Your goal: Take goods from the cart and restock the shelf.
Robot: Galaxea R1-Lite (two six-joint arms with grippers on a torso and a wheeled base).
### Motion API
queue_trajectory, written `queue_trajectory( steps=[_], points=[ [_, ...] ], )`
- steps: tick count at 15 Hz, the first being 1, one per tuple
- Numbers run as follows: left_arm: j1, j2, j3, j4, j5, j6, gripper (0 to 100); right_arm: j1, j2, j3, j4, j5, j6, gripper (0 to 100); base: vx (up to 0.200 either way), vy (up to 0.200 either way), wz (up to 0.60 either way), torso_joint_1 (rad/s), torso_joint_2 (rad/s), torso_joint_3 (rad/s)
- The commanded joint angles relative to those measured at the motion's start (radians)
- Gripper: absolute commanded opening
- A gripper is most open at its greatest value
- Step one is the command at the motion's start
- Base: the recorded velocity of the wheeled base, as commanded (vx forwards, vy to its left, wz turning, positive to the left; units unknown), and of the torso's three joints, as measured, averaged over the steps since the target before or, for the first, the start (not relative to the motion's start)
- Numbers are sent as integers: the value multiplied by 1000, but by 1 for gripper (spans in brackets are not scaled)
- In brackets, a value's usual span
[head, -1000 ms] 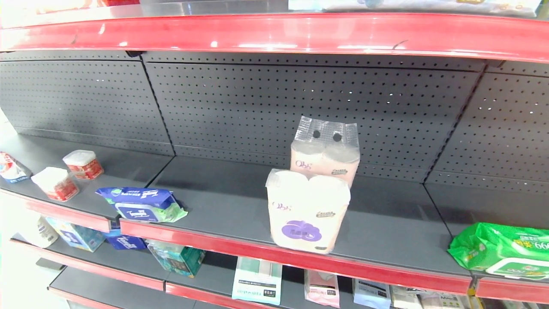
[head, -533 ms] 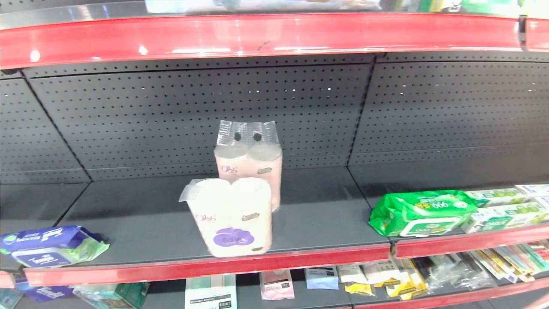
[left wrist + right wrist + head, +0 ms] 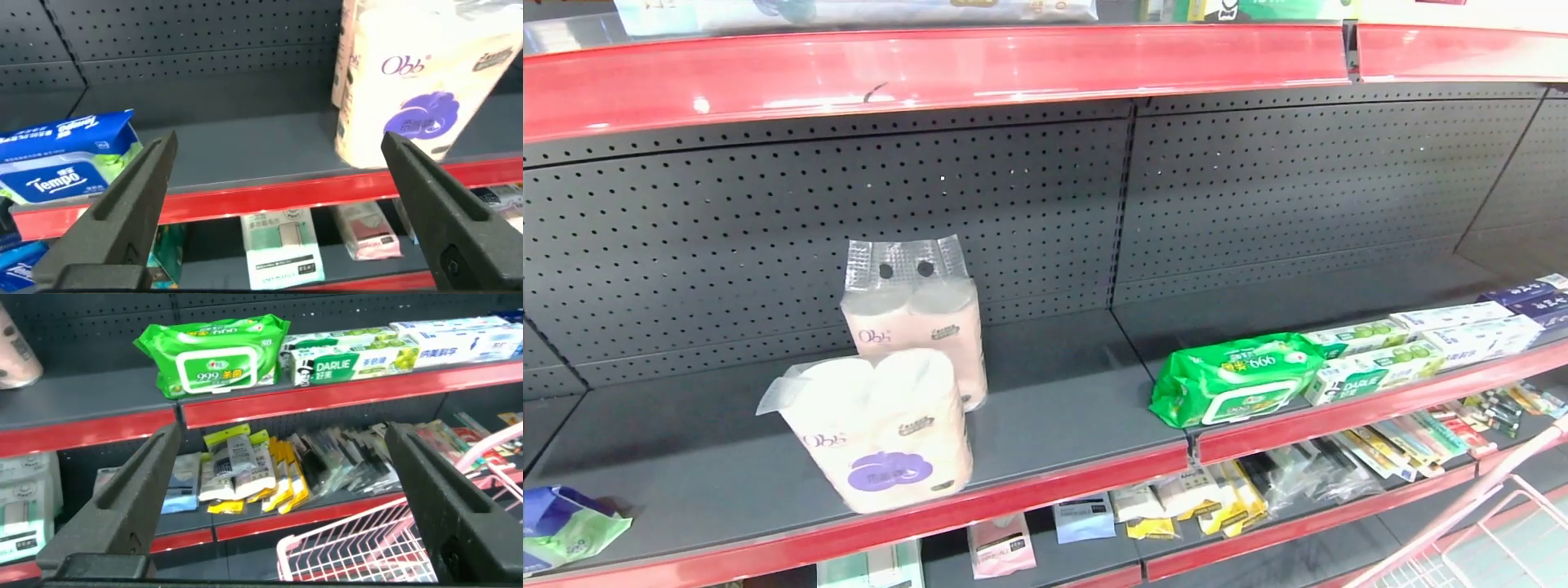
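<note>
While the left hand and right hand both gape wide and empty, the toilet-roll pack stands on the shelf just ahead of the left one — the pink cart close before the right.

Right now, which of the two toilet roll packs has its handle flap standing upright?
The rear pack, nearer the pegboard; on the front pack the flap sticks out sideways.
</note>
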Motion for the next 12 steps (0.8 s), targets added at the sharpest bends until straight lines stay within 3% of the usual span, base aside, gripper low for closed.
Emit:
queue_trajectory(
  steps=[1, 2, 3, 4, 8, 12],
  points=[
    [1, 187, -239, 2, 10, -58, 100, 0, 1, 0, 0, 0, -1, 100, 0, 0, 0, 0, 0, 0],
    [12, 416, -419, -5, 38, -187, 100, 0, 1, 0, 0, 0, -1, 100, 0, 0, 0, 0, 0, 0],
    [27, 601, -577, 4, 84, -267, 100, 0, 1, 0, 0, 0, -1, 100, 0, 0, 0, 0, 0, 0],
    [45, 801, -638, 8, 130, -258, 100, 0, 1, 0, 0, 0, -1, 100, 0, 0, 0, 0, 0, 0],
    [56, 1127, -554, 15, 142, -152, 100, 0, 1, 0, 0, 2, -1, 100, 0, 0, 0, 0, 0, 0],
    [56, 1293, -555, 15, 134, -137, 100, 0, 1, 0, 0, 0, -1, 100, 0, 0, 0, 0, 0, 0]
  ],
)
